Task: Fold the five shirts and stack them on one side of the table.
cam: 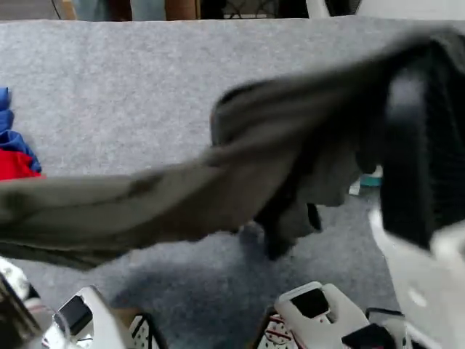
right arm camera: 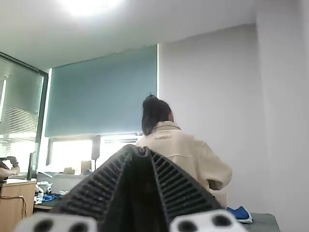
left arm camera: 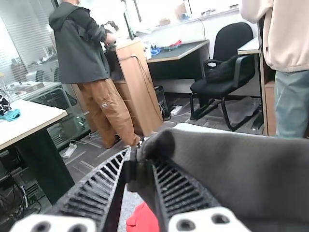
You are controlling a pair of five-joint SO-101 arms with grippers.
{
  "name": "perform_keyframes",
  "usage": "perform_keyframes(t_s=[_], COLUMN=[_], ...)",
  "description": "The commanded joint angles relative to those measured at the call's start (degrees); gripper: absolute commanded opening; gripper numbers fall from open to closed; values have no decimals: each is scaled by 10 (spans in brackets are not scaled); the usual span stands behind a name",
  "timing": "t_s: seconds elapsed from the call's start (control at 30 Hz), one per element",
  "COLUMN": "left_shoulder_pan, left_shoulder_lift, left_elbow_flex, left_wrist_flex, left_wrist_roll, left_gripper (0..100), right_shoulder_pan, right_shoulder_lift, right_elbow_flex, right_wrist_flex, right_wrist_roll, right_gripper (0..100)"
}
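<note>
A dark grey shirt [cam: 240,167] hangs stretched in the air across the high view, from the left edge up to the top right, well above the grey table [cam: 131,80]. My left gripper [left arm camera: 137,157] is shut on one edge of this shirt [left arm camera: 231,174], the cloth pinched between its ribbed fingers [left arm camera: 176,186]. My right gripper [right arm camera: 140,151] points upward, shut on a dark fold of the same shirt. The right arm [cam: 418,138] stands at the raised right end of the shirt. A red shirt [cam: 16,163] and a blue shirt [cam: 9,127] lie bunched at the table's left edge.
White arm bases [cam: 320,309] and cables sit along the table's near edge. A small teal object [cam: 370,179] lies on the table under the shirt's right part. Red cloth [left arm camera: 142,220] shows below the left gripper. The far half of the table is bare felt.
</note>
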Motion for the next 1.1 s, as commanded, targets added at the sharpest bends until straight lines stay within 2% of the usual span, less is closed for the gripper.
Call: perform_keyframes(t_s=[0.0,0.3,0.4,0.53,0.63,0.87,0.97,1.07], left_shoulder_pan=[0,0,0,0,15,146,173,189], left_shoulder_lift=[-34,-115,-115,-115,-114,-90,-24,69], left_elbow_flex=[48,191,247,378,502,793,793,724], left_wrist_flex=[1,-8,-54,-166,-287,-597,-656,-658], left_wrist_roll=[-5,-27,-25,-25,4,28,54,75], left_gripper=[30,30,30,30,30,30,30,30], right_shoulder_pan=[-5,-5,-5,5,55,120,126,139], right_shoulder_lift=[-12,2,27,67,109,234,317,404], right_elbow_flex=[6,21,63,167,270,465,481,442], right_wrist_flex=[12,43,45,23,-62,-370,-460,-513], right_wrist_roll=[4,19,20,20,18,19,41,51], right_gripper=[14,14,14,14,14,14,14,14])
